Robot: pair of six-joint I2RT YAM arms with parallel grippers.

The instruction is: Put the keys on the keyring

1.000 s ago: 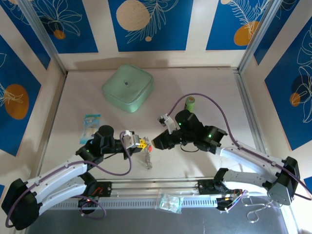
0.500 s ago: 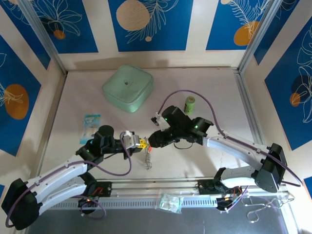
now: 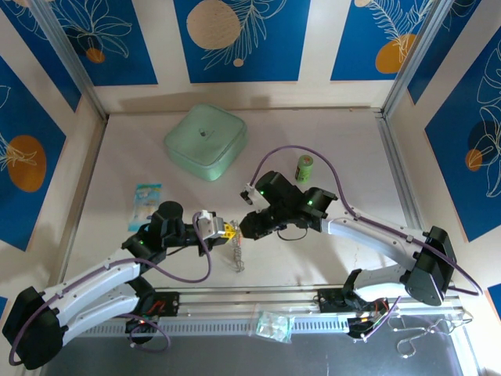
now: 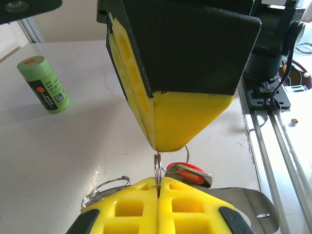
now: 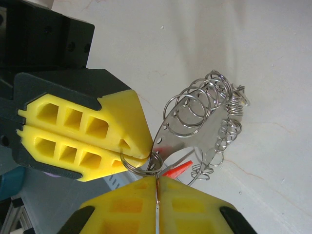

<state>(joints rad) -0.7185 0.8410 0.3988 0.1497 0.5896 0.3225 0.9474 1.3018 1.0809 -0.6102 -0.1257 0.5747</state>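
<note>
Right hand (image 5: 157, 179) pinched closed on keyring (image 5: 132, 167), left hand (image 5: 140, 151) gripping it too

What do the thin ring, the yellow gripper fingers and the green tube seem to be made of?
The ring: bright bare metal, probably steel wire; it gleams. The gripper fingers: matte yellow plastic, perhaps printed; rigid square hollows show. The green tube: likely plastic or card under a printed label; unclear.
</note>
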